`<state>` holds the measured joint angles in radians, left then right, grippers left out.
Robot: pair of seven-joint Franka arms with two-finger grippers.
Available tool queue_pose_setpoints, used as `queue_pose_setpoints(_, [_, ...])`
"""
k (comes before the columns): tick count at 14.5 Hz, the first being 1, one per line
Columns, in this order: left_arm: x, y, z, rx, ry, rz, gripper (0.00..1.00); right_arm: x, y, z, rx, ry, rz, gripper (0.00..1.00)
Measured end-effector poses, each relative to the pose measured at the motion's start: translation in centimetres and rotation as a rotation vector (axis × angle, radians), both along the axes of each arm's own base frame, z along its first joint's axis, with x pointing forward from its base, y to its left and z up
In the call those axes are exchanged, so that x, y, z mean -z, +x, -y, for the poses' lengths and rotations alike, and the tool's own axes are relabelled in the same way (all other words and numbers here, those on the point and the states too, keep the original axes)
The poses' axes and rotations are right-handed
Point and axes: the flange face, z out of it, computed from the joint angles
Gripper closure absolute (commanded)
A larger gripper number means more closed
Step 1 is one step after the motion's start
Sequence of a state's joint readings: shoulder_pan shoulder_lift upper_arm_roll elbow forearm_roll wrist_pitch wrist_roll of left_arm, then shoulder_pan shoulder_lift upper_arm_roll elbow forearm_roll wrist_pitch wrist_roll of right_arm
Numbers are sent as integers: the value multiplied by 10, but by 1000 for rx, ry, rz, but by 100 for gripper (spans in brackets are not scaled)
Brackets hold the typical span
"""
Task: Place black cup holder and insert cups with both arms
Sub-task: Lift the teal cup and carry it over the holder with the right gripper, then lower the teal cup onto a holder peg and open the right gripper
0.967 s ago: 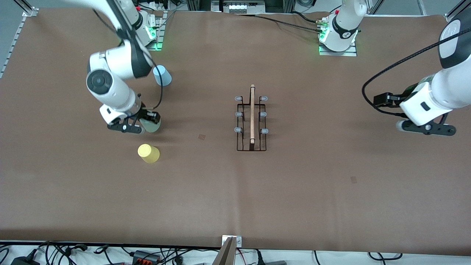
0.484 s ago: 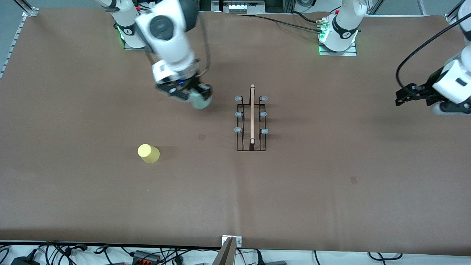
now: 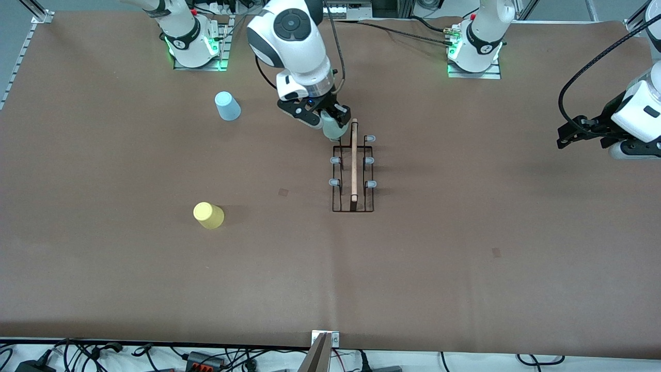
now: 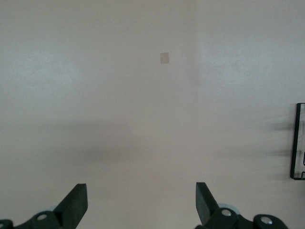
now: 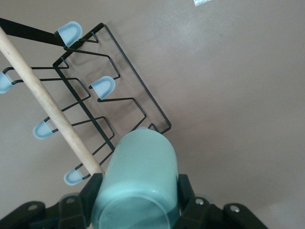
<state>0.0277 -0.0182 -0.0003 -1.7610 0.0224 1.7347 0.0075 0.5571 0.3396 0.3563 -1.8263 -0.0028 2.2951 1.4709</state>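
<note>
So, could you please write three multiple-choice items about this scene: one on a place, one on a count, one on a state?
1. Where is the pale green plastic cup?
A. Standing on the table beside the yellow cup
B. Held in the right gripper over the end of the black wire cup holder farthest from the front camera
C. Held in the left gripper

2. How many cups stand on the brown table, not held?
A. None
B. Two
C. Four

3. What is the state of the left gripper?
A. Open and empty
B. Shut on a cup
C. Shut on the holder's wooden rod

Answers:
1 B: black fingers clamp the green cup beside the wooden rod handle.
2 B: only the yellow plastic cup and the light blue plastic cup.
3 A: its fingers stand wide apart over bare table.
</note>
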Motion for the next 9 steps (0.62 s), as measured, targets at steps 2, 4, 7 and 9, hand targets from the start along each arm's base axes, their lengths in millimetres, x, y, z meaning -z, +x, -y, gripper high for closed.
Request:
queue_pose_setpoints(2, [0, 0, 1, 3, 0, 1, 0, 13, 3, 0, -2, -13, -9, 84])
queue_pose_setpoints(4, [0, 0, 1, 3, 0, 1, 0, 25, 4, -1, -10, -21, -9, 80])
queue_pose_setpoints(7, [0, 0, 2, 3, 0, 1, 0, 39, 6, -6, -15, -9, -1, 1])
queue_pose_setpoints(9, [0, 0, 2, 3, 0, 1, 0, 46, 6, -8, -15, -3, -1, 0])
